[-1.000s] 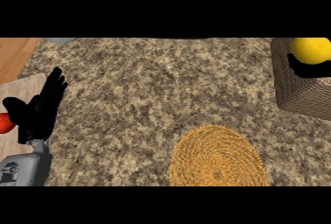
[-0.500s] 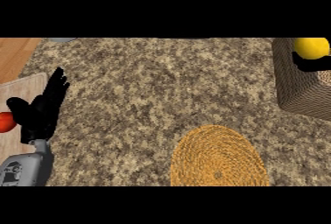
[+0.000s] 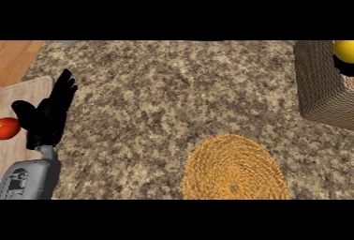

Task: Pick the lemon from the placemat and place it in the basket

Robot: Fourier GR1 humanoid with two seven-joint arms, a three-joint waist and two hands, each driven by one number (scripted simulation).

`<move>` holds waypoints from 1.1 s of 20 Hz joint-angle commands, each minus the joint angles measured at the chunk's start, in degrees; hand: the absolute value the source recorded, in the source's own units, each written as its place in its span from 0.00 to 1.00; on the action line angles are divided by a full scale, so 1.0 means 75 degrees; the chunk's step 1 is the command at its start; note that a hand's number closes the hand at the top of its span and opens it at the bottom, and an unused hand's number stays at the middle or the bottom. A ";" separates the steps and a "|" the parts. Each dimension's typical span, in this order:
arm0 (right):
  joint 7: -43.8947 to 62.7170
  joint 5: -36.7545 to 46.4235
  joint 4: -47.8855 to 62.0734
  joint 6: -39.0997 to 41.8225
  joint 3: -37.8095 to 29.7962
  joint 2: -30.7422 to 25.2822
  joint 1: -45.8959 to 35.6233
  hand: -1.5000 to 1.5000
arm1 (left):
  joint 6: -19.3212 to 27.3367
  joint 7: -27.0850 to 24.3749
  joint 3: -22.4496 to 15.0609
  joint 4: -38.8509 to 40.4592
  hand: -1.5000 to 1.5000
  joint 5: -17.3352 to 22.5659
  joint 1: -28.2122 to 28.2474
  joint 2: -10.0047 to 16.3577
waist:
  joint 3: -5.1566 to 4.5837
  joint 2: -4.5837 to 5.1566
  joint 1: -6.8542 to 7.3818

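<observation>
Lemon (image 3: 344, 50) in right hand over basket (image 3: 319, 86), placemat (image 3: 235, 171) nearby; straight-fingered left hand (image 3: 47, 119) beside red fruit (image 3: 7, 128).

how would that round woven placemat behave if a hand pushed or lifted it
The placemat lies flat on the counter, so a push would probably slide it rather than tip or roll it. Its coiled weave suggests it is light and may flex if lifted by one edge. Nothing sits on it to weigh it down.
</observation>
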 commanded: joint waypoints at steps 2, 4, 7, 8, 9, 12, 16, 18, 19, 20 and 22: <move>-0.1417 0.1572 -0.0619 -0.1701 0.1083 -0.0540 0.0343 1.00 | -0.0079 -0.0234 0.0052 0.0163 0.50 0.0022 0.0182 0.0030 | 0.0007 0.0056 0.0058; -0.1416 0.1953 -0.0475 -0.2760 0.1243 -0.0079 0.0232 1.00 | -0.0007 -0.0142 -0.0094 -0.0024 0.50 -0.0038 0.0078 -0.0089 | 0.0016 0.0058 0.0180; -0.1636 0.2274 -0.0006 -0.3297 0.1305 0.0026 0.0013 1.00 | 0.0064 0.0253 -0.0122 0.0118 0.50 -0.0111 -0.0270 -0.0060 | 0.0013 0.0012 0.0037; -0.2025 0.2201 0.0466 -0.2981 0.1120 -0.0390 -0.0307 1.00 | -0.0075 0.0297 0.0038 0.0060 0.50 0.0111 -0.0347 0.0039 | 0.0016 0.0027 0.0092; -0.1820 0.2359 0.0568 -0.3379 0.1159 -0.0202 -0.0375 1.00 | 0.0056 0.0037 -0.0273 -0.0309 0.50 -0.0116 0.0262 -0.0239 | 0.0014 0.0001 0.0118; -0.1935 0.2452 0.1283 -0.3494 0.1060 -0.0028 -0.0815 1.00 | -0.0308 -0.0348 0.0268 0.0436 0.50 0.0198 -0.0035 0.0225 | 0.0009 0.0016 0.0068; -0.1678 0.2790 0.1815 -0.3250 0.1194 -0.0193 -0.1111 1.00 | -0.0151 0.0070 0.0095 0.0137 0.50 0.0020 -0.0215 0.0175 | 0.0009 -0.0010 0.0021; -0.1518 0.3133 0.2157 -0.3338 0.1439 -0.0220 -0.1074 1.00 | 0.0154 -0.0007 -0.0084 0.0036 0.50 -0.0135 -0.0055 -0.0169 | 0.0013 0.0025 0.0106; -0.1542 0.3146 0.2381 -0.3047 0.1438 -0.0332 -0.1139 1.00 | 0.0043 0.0248 -0.0069 0.0081 0.50 -0.0030 -0.0329 -0.0103 | 0.0017 0.0054 0.0143; -0.0982 0.3418 0.2446 -0.2876 0.1666 -0.0250 -0.1470 1.00 | -0.0231 0.0172 -0.0057 -0.0125 0.50 0.0059 -0.0011 0.0073 | 0.0011 0.0034 0.0204; -0.1011 0.3548 0.2693 -0.2668 0.1769 -0.0207 -0.1488 1.00 | -0.0002 -0.0158 -0.0114 -0.0010 0.50 -0.0068 -0.0054 -0.0140 | 0.0015 0.0076 0.0245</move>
